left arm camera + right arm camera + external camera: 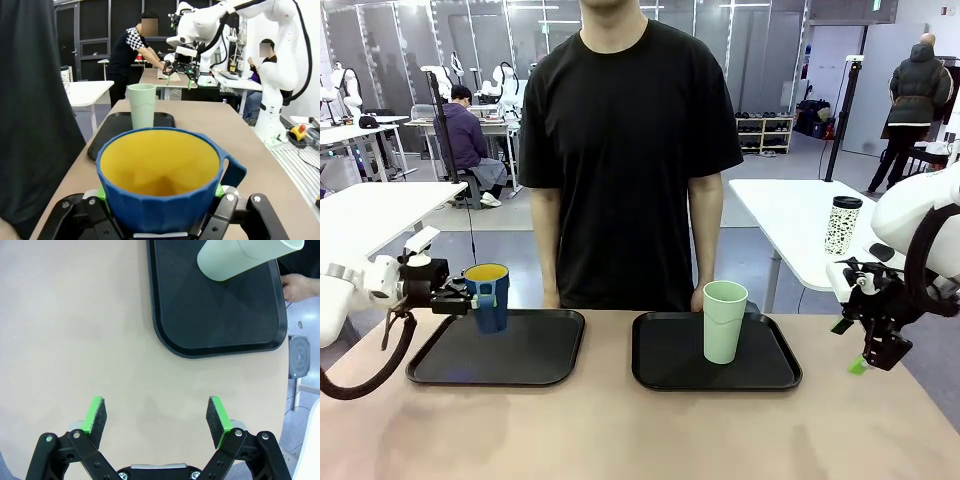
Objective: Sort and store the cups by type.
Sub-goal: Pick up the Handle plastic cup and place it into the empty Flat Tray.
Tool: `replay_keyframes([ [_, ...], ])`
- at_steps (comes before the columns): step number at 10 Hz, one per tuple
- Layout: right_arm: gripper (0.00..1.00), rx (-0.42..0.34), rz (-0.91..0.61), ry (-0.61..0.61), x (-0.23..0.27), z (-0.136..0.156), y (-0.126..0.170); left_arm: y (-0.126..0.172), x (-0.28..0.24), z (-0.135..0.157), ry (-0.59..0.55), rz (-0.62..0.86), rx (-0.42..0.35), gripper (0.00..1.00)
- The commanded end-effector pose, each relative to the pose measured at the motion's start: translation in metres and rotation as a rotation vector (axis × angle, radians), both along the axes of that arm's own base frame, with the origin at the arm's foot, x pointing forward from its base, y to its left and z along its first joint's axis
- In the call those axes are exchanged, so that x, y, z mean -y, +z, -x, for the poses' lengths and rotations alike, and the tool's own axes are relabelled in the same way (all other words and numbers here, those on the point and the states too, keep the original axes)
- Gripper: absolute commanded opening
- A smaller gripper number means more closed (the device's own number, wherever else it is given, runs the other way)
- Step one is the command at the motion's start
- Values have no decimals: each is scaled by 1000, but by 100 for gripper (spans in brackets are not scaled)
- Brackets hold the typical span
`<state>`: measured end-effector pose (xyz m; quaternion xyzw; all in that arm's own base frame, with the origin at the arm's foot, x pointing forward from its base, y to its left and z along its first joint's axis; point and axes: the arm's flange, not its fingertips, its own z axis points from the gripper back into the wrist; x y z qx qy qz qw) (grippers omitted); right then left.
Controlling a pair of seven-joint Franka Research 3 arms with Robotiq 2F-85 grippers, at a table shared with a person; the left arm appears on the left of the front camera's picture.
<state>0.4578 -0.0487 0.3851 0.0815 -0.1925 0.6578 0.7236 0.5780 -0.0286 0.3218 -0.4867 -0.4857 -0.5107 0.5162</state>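
My left gripper is shut on the dark blue mug with the yellow inside, holding it upright over the left black tray. Whether the mug touches the tray I cannot tell. In the left wrist view the mug sits between the green pads of that gripper, handle to the right. The pale mint tumbler stands upright on the right black tray. My right gripper hangs open and empty, right of that tray over bare table.
A person in a black shirt stands at the far edge, one hand beside the right tray. A white speckled travel cup stands on a white table behind. The near half of the tabletop is bare.
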Motion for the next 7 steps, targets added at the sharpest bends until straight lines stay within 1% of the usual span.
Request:
replay_keyframes([
  [1, 100, 1, 9, 5, 0, 1, -1, -1, -1, -16, 7, 16, -8, 79],
  [2, 100, 1, 9, 5, 0, 1, -1, -4, -3, -19, 6, 35, -12, 79],
  [4, 100, 1, 9, 5, 0, 1, -1, -8, -5, -19, -8, 28, 8, 79],
  [5, 100, 1, 9, 5, 0, 1, -1, -12, -6, -18, -24, 30, 4, 79],
  [7, 100, 1, 9, 5, 0, 1, -1, -32, -7, -23, -46, 28, 24, 79],
])
